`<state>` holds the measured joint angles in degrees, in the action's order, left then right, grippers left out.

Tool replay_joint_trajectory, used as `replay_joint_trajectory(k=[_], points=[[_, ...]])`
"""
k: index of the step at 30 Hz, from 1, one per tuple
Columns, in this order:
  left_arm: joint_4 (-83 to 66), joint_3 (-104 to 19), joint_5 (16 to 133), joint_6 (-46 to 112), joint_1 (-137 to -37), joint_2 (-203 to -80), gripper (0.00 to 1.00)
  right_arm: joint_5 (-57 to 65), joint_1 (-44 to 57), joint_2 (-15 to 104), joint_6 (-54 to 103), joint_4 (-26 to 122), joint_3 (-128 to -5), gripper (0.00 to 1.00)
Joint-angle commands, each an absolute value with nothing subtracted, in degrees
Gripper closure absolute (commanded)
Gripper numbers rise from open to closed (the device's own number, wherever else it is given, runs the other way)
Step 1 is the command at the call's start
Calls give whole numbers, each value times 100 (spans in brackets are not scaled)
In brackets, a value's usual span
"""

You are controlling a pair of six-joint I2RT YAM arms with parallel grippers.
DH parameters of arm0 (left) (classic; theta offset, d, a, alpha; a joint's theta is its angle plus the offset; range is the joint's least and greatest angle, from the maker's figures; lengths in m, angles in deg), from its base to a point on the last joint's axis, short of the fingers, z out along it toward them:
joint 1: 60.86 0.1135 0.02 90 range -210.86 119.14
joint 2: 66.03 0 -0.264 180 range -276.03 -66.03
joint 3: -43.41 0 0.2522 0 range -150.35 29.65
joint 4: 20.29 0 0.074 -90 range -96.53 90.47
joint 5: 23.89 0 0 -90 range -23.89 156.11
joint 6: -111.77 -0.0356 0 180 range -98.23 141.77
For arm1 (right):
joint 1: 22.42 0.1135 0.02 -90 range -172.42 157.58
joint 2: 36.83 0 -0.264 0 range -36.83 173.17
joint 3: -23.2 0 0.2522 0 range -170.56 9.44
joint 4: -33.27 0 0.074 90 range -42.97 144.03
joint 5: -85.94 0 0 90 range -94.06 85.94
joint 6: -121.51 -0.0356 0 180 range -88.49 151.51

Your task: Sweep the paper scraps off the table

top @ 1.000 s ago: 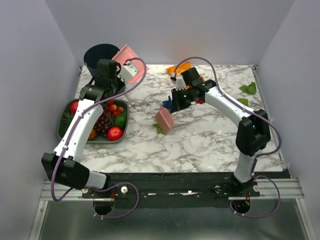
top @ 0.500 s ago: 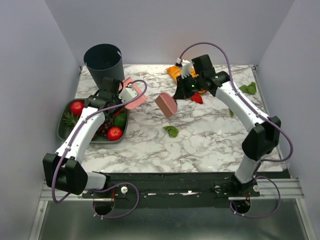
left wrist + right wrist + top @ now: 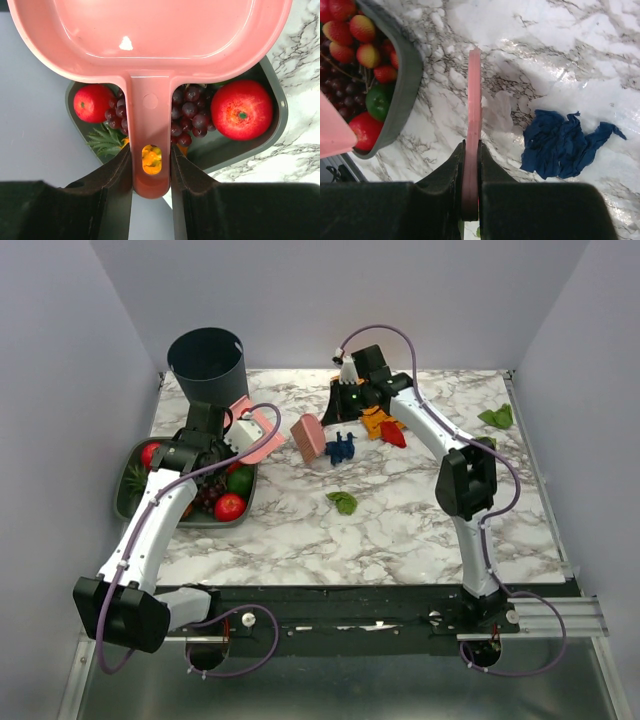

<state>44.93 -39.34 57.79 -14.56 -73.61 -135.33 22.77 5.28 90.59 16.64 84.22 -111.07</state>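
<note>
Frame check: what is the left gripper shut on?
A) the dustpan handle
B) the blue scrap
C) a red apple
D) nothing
A: the left gripper clamps the handle of the dustpan, held over the fruit tray.

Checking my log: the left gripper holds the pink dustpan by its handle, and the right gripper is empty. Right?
No: the right gripper is shut on a thin pink sweeper, as the right wrist view shows. The left gripper does hold the dustpan by its handle.
</note>
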Motion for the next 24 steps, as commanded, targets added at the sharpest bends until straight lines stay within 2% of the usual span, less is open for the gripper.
replay_joint_trajectory(k=[1, 9, 12, 16, 19, 24], points=[[4699, -4066, 5925, -1277, -7272, -13415, 100, 1950, 553, 9211, 1279, 8394, -11116, 99], [4647, -4355, 6214, -1075, -7290, -13713, 100, 2143, 509, 8272, 1875, 8701, -9447, 99], [4638, -4400, 6312, -1083, -7377, -13863, 100, 1933, 456, 7306, 2648, 8702, -8238, 99], [4489, -4435, 6452, -1136, -7509, -14065, 100, 1581, 342, 6356, 3387, 8825, -7242, 99], [4567, -4567, 6540, -1215, -7614, -14293, 100, 1659, 193, 5671, 3625, 8904, -6871, 99], [4875, -4681, 6611, -1523, -7720, -14706, 100, 1564, -88, 5037, 3731, 8781, -7001, 99]])
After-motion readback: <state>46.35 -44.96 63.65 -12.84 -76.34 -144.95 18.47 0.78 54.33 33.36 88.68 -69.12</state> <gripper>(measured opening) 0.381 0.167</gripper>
